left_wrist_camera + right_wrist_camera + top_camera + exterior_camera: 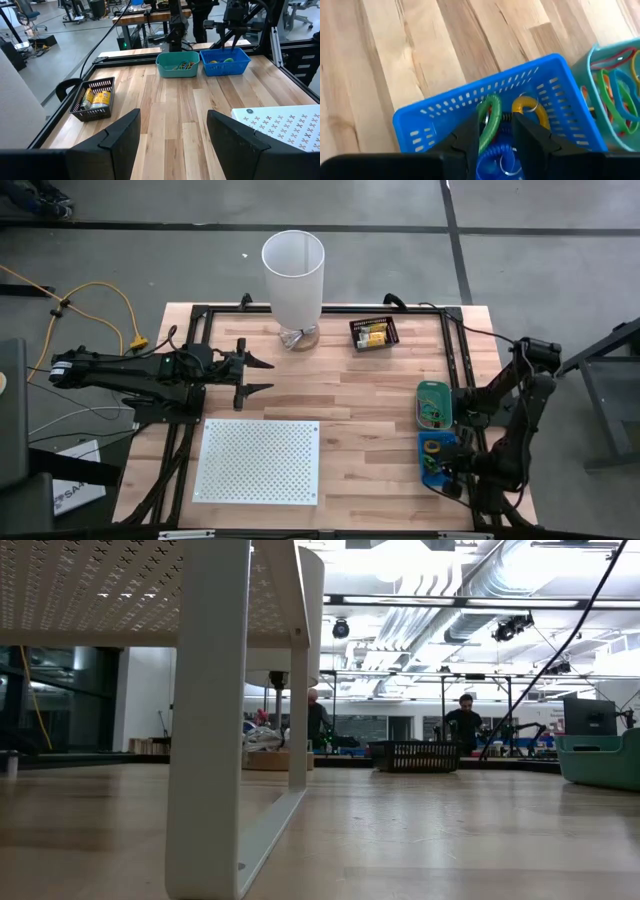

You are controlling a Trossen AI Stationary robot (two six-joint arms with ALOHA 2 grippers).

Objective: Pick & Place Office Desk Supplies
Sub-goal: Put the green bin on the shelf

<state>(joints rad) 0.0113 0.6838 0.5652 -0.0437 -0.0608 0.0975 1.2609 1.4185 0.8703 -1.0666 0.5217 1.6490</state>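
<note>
We see the right gripper (496,134) parted over the blue bin (445,107), grasping nothing. The green loop (490,122) stands on edge, long axis 12-to-6. The left gripper (252,375) waits, released.

The left arm (130,368) is black and long — made of chunky jointed parts, with a small white patch near its far end. Its gripper (172,137) has two wide, flat, matte black fingers (120,132) with slanted edges. The right arm (510,425) is black too — thick, with rounded joints and dark cables along it.
</note>
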